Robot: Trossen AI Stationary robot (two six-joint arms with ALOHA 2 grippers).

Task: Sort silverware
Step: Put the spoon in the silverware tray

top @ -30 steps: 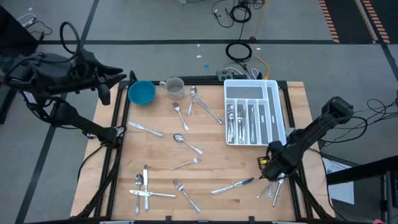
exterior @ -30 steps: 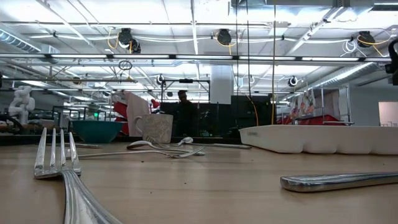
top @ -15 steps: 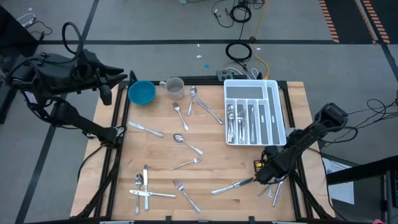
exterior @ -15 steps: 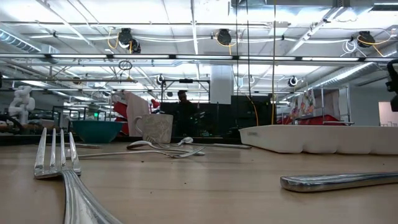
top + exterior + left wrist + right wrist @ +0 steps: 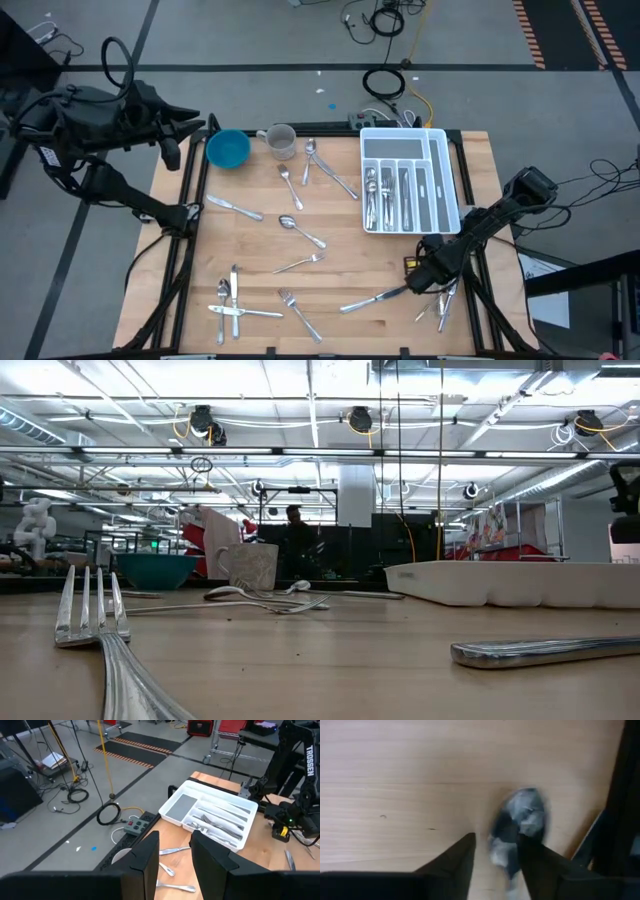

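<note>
Now, L to R on the high view. Left pincer [image 5: 195, 128] parked off the worktop [image 5: 250, 250] edge at approx 10 o'clock, just beside the blue bowl [image 5: 228, 149]. Its prongs stand narrow w/ a gap and nothing between; no change there.

Loose silverware lies over the mid worktop: a knife [image 5: 233, 208] at 9, a spoon-fork-knife bunch [image 5: 232, 300] at 7, spoons [image 5: 310, 160] near 12 by the cup [image 5: 281, 141]. None of it has shifted. White tray [image 5: 453, 185] at 2 o'clock already holds several pcs in its slots.

The change is on the right. Right pincer [image 5: 425, 283] has dropped from beside the tray's near corner to approx 4-5 o'clock, low over the small pile [image 5: 441, 305] by the worktop edge, close to the table knife [image 5: 375, 297]. It has gone from wide to roughly half-wide. In the right wrist view the prongs straddle the bowl of a spoon [image 5: 520, 827], w/ a sliver of wood showing on one side, so prob. not clamped yet.

Meaning: grab is underway and the next pc is picked out. Judging by that, finish the squeeze, lift, then carry to the tray. Most of the sorting is left to do.
</note>
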